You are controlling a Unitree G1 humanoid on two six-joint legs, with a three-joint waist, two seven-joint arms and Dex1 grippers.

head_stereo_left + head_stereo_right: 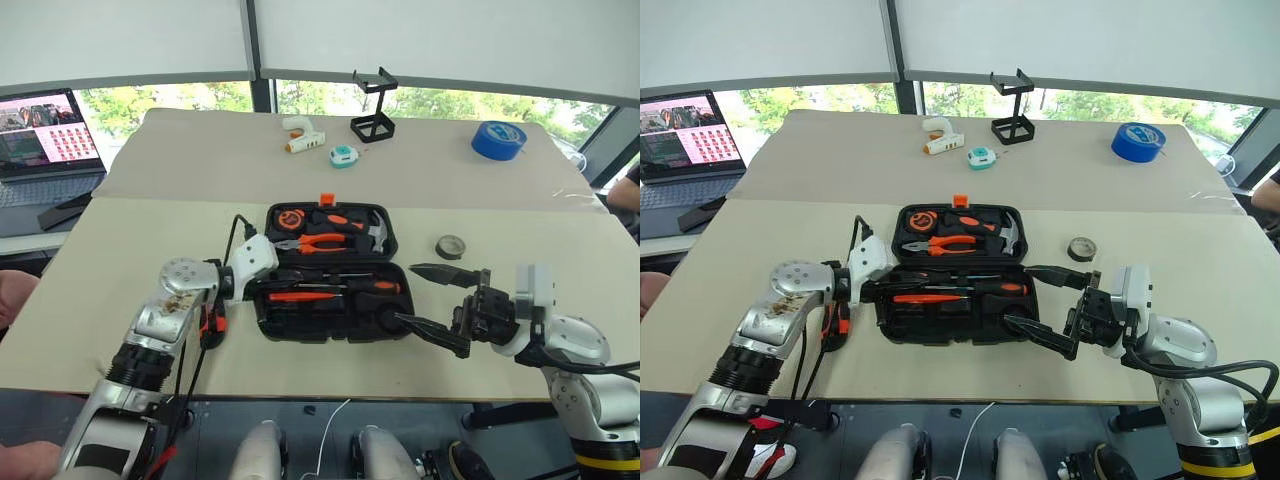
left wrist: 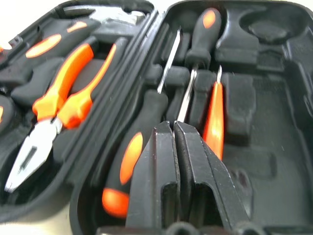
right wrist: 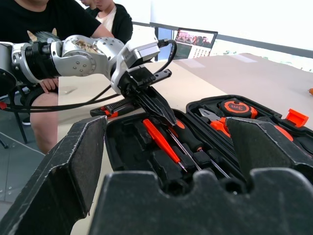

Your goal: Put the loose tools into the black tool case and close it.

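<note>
The black tool case [image 1: 330,272] lies open mid-frame on the bench [image 1: 130,250], lid half with the pliers [image 1: 313,242] toward the top. Two black-and-orange screwdrivers [image 2: 134,147] and the small orange screwdriver [image 1: 295,297] are already in the near half's slots. The utility knife [image 1: 211,325] lies on the bench just left of the case. Left gripper [image 3: 164,113] is over the screwdrivers, jaws pressed together, empty. Right gripper [image 1: 440,305] is at the case's right edge, jaws spread wide, holding nothing.
</note>
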